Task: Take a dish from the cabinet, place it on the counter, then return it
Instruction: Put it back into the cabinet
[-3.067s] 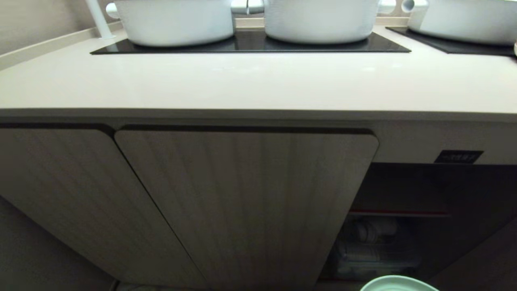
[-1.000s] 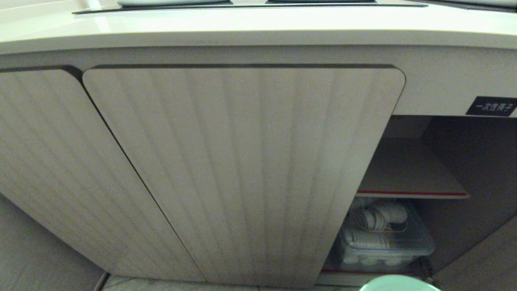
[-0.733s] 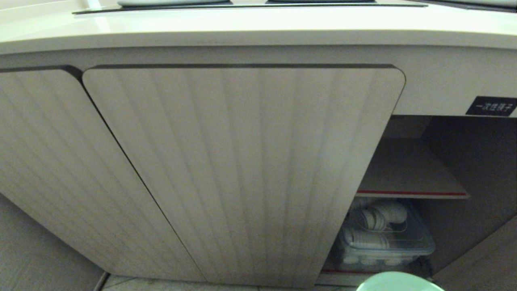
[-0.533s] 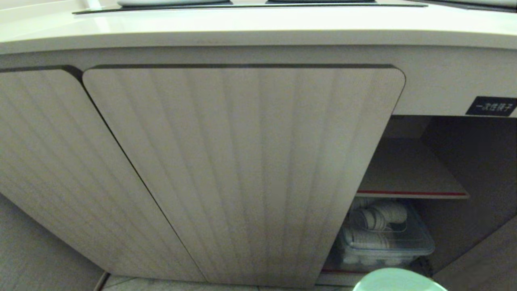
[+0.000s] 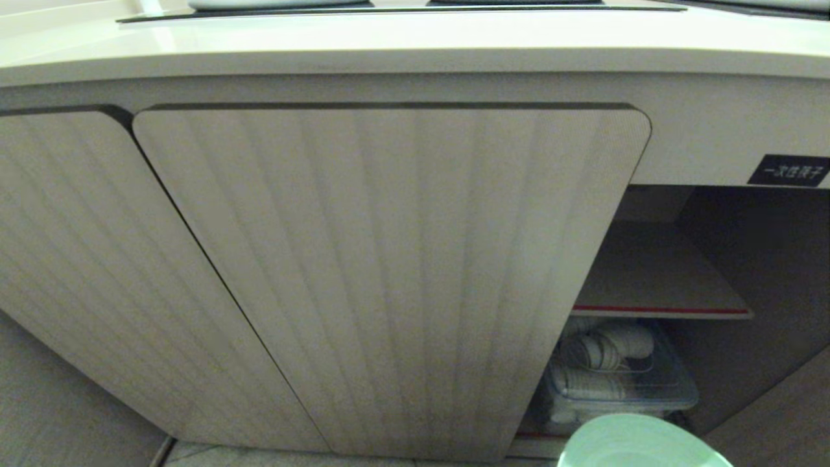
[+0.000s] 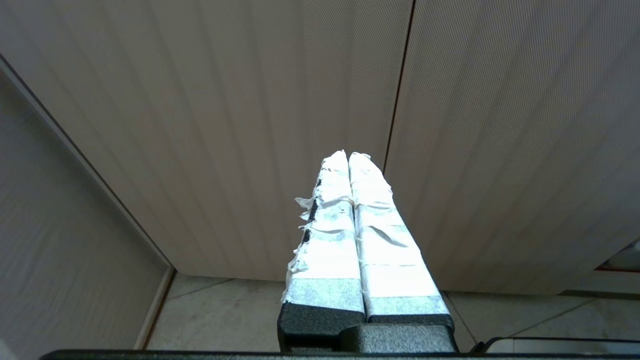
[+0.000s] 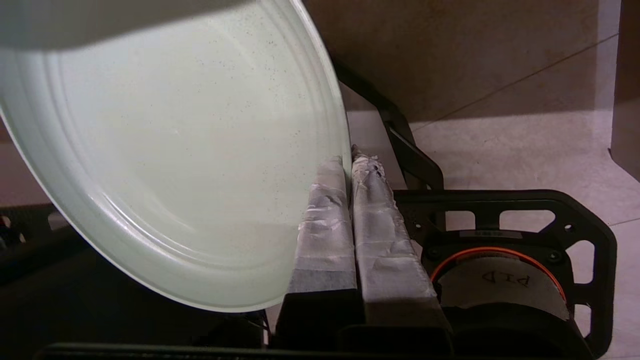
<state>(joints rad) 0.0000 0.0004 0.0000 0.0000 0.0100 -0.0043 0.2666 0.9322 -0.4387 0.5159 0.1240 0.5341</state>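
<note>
1. Dish (image 7: 170,165): its rim is pinched between the closed fingers of the right gripper (image 7: 348,160), low before the open cabinet (image 5: 655,272).
2. Left gripper (image 6: 348,156) is closed, empty, facing the ribbed doors (image 5: 389,272).
3. Counter (image 5: 415,45) lies farthest.

A clear plastic bin (image 5: 619,389) sits low in an open compartment, packed with stacks of white paper cups (image 5: 606,353) lying on their sides. Pale tiled floor (image 6: 225,315) runs along the foot of the ribbed doors, with several thin dark grout lines (image 7: 515,82) crossing it. A black metal frame (image 7: 505,200) with cut-out slots stands over the tiles, holding a white round part ringed in orange (image 7: 497,280) that bears upside-down dark lettering.
</note>
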